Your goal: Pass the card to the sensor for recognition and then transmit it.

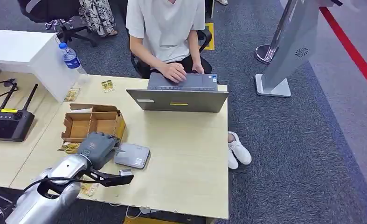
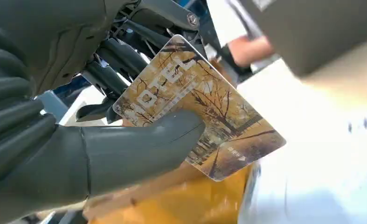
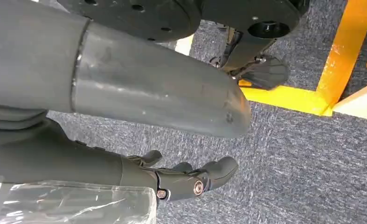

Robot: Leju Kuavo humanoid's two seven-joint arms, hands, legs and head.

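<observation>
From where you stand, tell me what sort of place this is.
Probably an office or lab test area: a person typing at a laptop, office chairs on grey carpet, a remote controller nearby.

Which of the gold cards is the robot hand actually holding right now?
The HOTEL card pinched in the left robot hand beside the grey sensor; the cards near the bottle lie loose on the table.

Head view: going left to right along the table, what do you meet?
Black remote controller → cardboard box → left hand → grey card sensor → laptop.
</observation>
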